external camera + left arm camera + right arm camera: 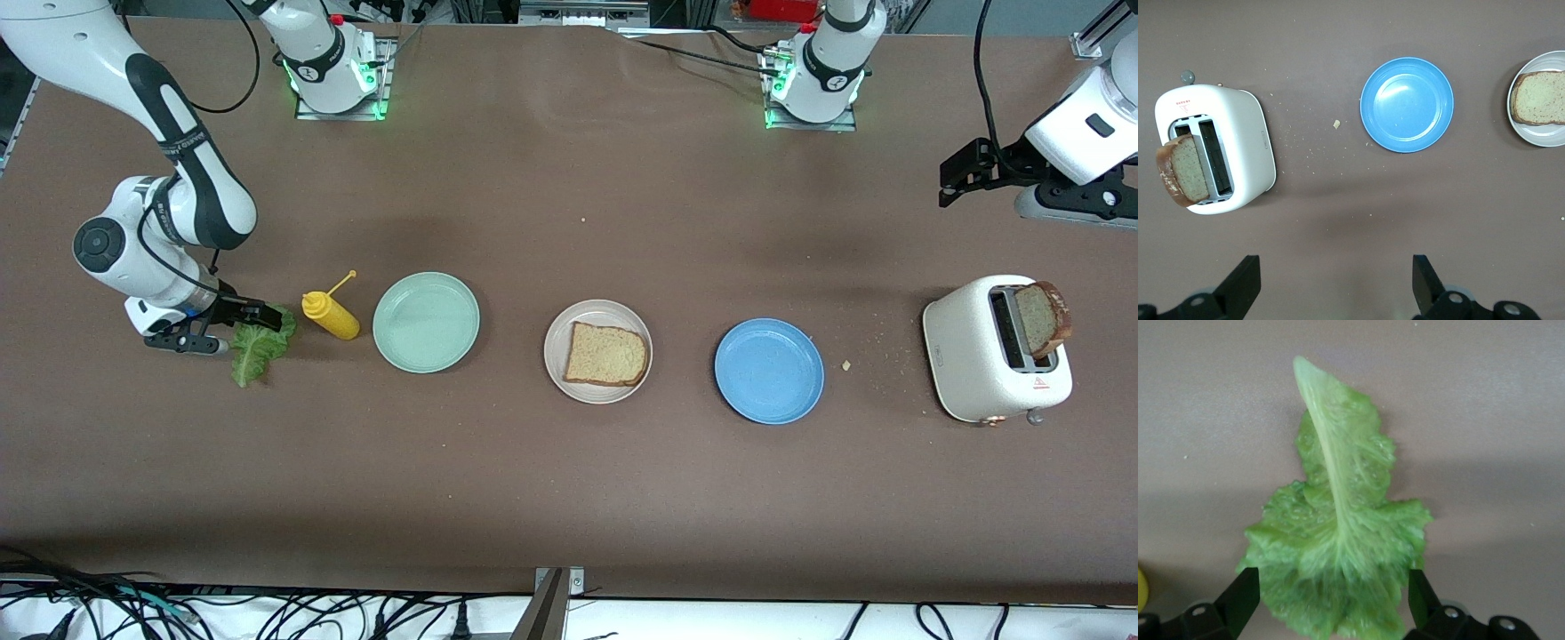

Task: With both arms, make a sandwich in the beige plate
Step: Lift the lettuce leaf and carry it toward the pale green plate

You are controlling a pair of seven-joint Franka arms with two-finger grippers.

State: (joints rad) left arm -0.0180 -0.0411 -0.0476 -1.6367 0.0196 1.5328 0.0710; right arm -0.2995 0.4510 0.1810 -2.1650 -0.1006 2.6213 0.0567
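Note:
One bread slice (607, 355) lies flat on the beige plate (597, 311) at mid-table. A second slice (1045, 318) sticks up out of the white toaster (973, 356) at the left arm's end. The ruffled lettuce leaf (253, 351) lies on the table at the right arm's end. My right gripper (262, 318) is low over its ruffled end and open, with one finger on each side of the leaf (1338, 540). My left gripper (953, 182) hangs open and empty in the air above the table beside the toaster (1238, 143).
A yellow squeeze bottle (329, 316) stands between the lettuce and a mint-green plate (426, 322). A blue plate (769, 371) sits between the beige plate and the toaster. Crumbs (846, 364) are scattered near the toaster. Cables run along the table's near edge.

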